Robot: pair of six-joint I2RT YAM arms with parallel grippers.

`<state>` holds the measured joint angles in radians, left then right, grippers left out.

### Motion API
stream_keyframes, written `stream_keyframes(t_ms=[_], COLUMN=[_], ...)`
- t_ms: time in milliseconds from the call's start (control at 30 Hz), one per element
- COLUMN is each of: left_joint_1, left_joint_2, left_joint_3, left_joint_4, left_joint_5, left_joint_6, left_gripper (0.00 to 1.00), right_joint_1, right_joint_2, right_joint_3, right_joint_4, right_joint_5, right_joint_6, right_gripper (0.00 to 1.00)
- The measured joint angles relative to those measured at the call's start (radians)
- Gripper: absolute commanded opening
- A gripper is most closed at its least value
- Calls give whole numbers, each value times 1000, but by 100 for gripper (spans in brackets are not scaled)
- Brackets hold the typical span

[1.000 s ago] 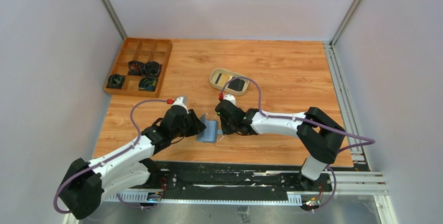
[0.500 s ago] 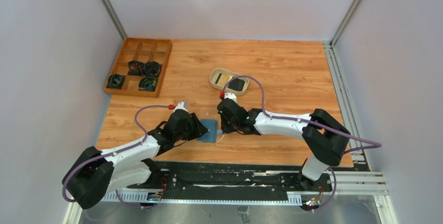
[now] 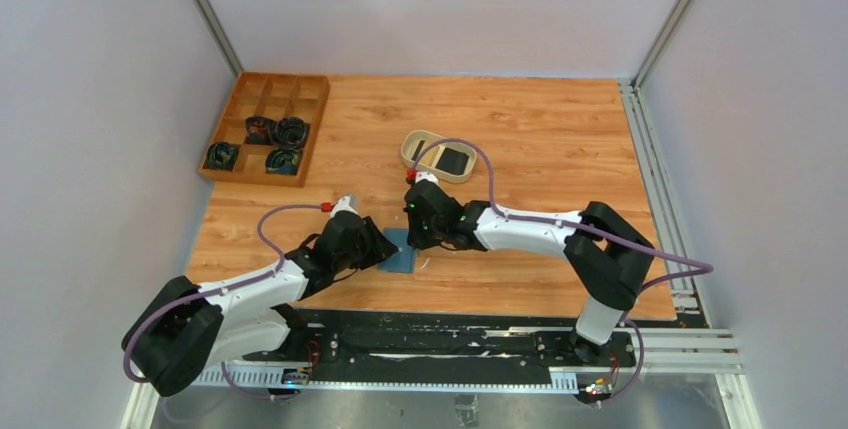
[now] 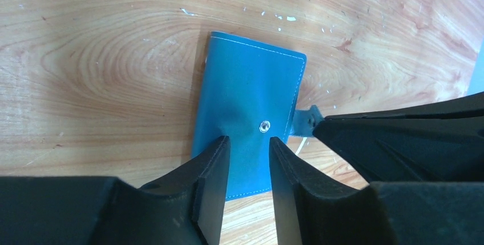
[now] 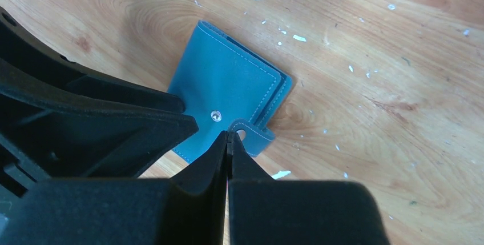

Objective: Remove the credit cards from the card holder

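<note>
Close to the tabletop's near edge the card holder lies folded. The left gripper stands part-open, its fingers on the cover beside the snap stud, and the right gripper is closed at the snap tab. The cover should be pinned flat while the tab is drawn up and inward, so that the fold closes without sliding.

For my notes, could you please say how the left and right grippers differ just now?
The left gripper has its jaws apart; the right gripper has its jaws shut. The left's tips sit over the cover of the card holder, beside the snap stud; the right's meet at the snap tab. Both reach the same folded card holder.
</note>
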<state>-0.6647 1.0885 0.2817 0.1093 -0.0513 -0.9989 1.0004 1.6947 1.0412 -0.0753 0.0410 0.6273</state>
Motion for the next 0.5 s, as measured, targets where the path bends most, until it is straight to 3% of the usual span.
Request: stream_keyframes(t_ms=[133,267,500], left_joint_1=[0,0,0], left_joint_2=[0,0,4], left_joint_3=[-13,-27,-27], left_joint_4=[13,15,21], left_joint_5=[-13,-23,-20], left_joint_6=[-13,-28,-34], left_gripper=[13,2,0], right_joint_1=[0,0,0], right_joint_2=[39,79,105], right_joint_3=[22,38,61], right_joint_4=[4,14,18], right_joint_5=[-24,-55,-79], right_joint_6=[1,4,8], right_gripper=[0,0,0])
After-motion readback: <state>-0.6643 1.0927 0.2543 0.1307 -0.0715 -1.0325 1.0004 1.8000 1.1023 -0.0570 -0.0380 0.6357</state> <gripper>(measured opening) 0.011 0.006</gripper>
